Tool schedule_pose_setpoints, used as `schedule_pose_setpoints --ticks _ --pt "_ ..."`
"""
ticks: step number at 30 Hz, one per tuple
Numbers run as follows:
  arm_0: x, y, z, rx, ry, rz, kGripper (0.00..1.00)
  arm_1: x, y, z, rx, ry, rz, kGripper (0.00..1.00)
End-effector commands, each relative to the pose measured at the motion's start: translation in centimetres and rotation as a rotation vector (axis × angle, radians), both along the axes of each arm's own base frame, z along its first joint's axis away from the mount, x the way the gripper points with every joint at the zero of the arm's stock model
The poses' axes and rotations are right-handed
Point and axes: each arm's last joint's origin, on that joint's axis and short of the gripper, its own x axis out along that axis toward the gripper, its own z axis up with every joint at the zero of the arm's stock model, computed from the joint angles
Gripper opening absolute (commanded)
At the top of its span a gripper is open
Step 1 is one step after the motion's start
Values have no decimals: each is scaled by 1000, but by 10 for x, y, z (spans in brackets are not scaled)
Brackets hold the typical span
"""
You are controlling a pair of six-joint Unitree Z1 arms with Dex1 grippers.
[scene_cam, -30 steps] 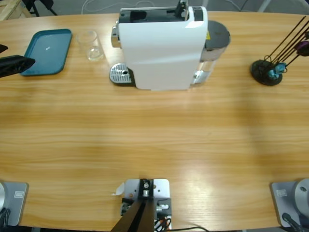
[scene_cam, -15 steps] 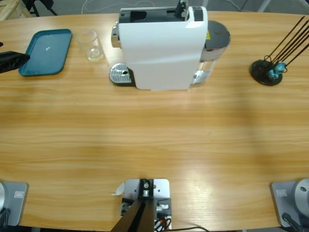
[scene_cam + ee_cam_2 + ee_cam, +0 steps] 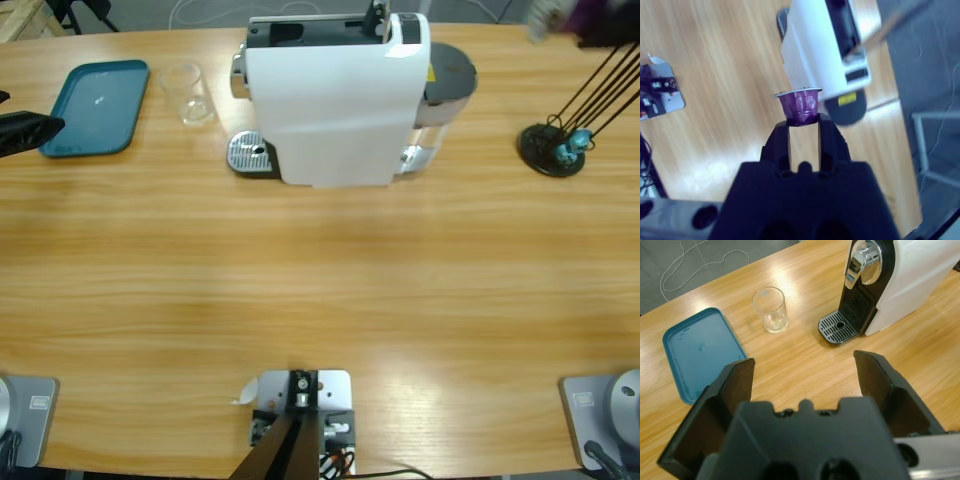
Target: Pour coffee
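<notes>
The coffee is not in the glass (image 3: 770, 310) as far as I can tell; the glass stands upright on the table (image 3: 320, 290) between the teal tray (image 3: 93, 107) and the white coffee machine (image 3: 335, 95), and I see at most a faint pale trace at its bottom. It sits beside the machine's drip grate (image 3: 838, 328), not on it, so nothing could be poured into it from the spout yet.

My left gripper (image 3: 805, 377) hangs at the table's left edge with its jaws spread wide and empty, pointed toward the glass and grate. I read that as waiting to move the glass under the spout.

My right gripper (image 3: 804, 122) is clamped on a purple capsule (image 3: 799, 106), foil rim up, held high to the right of the machine. I judge the capsule is being carried to the loading slot on the machine's top, which must come before brewing. The capsule stand (image 3: 553, 148) with its black rods sits at the table's right end.

Compared with half a second ago, a blurred purple and grey shape has come in at the upper right corner of the high view, above the stand; I take it for my right arm arriving with the capsule. The left gripper has barely shifted.
</notes>
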Motion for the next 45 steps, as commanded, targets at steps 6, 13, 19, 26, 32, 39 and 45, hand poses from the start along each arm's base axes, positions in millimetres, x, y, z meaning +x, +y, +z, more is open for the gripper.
schedule_pose_setpoints --ticks 6,13,19,26,32,39,45 --pt "-3 3 -9 6 18 -2 861 93 147 -50 -137 54 167 89" --pt "-2 3 -10 9 18 0 862 120 165 -68 -83 70 186 88" --pt "-2 3 -10 9 18 0 862 141 153 -66 -82 46 145 86" --pt "-2 3 -11 9 18 0 864 158 152 -78 -107 43 121 85" --pt "-2 3 -11 6 15 1 971 168 162 -92 -123 51 114 85" --pt "-2 3 -11 7 14 0 1000 179 157 -95 -146 36 71 85" --pt "-2 3 -11 7 12 -1 1000 183 152 -96 -160 34 52 85"
